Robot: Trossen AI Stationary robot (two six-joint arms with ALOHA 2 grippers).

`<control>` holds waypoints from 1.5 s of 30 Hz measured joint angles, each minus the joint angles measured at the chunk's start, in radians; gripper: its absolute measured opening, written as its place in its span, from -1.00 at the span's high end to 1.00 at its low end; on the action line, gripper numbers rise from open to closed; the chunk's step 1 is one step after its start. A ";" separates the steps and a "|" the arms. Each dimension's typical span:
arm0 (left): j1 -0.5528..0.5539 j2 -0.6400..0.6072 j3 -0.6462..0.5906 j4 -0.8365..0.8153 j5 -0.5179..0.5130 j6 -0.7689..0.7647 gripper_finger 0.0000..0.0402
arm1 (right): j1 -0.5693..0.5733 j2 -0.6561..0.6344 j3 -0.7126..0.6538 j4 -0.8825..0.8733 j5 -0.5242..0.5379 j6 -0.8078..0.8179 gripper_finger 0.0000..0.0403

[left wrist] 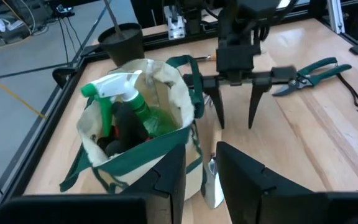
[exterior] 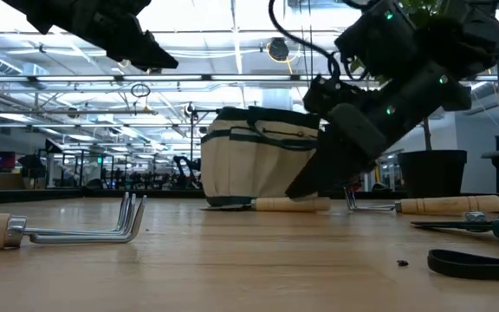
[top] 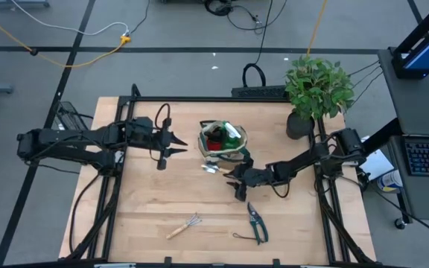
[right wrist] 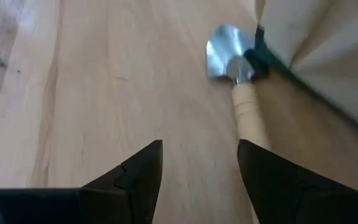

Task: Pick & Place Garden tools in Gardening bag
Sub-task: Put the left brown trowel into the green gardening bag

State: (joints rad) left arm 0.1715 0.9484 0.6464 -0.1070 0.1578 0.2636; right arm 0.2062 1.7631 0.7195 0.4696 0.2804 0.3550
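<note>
Trowel duty now: my right gripper [right wrist: 199, 163], fingers wide and empty, hovers mid-tabletop beside the small steel-bladed, pale-wooden-handled trowel [right wrist: 244, 102] lying against the tan fabric gardening bag [top: 223, 142]. Stiff, light; I judge the handle's middle grips best. Left gripper [top: 164, 143] waits nearby, fingers narrowly parted.

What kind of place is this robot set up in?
Probably an open-plan robotics lab or workshop: the wooden table stands on a taped concrete floor with loose cables, a keyboard sits at a workstation alongside, and ceiling light strips run far back.
</note>
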 joint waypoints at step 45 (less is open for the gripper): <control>0.000 0.000 0.000 -0.032 0.001 -0.002 0.54 | -0.088 -0.085 -0.001 -0.162 -0.153 -0.070 0.70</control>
State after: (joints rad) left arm 0.1712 0.9489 0.6468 -0.1390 0.1593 0.2619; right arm 0.1180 1.6786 0.7185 0.3076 0.1273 0.2846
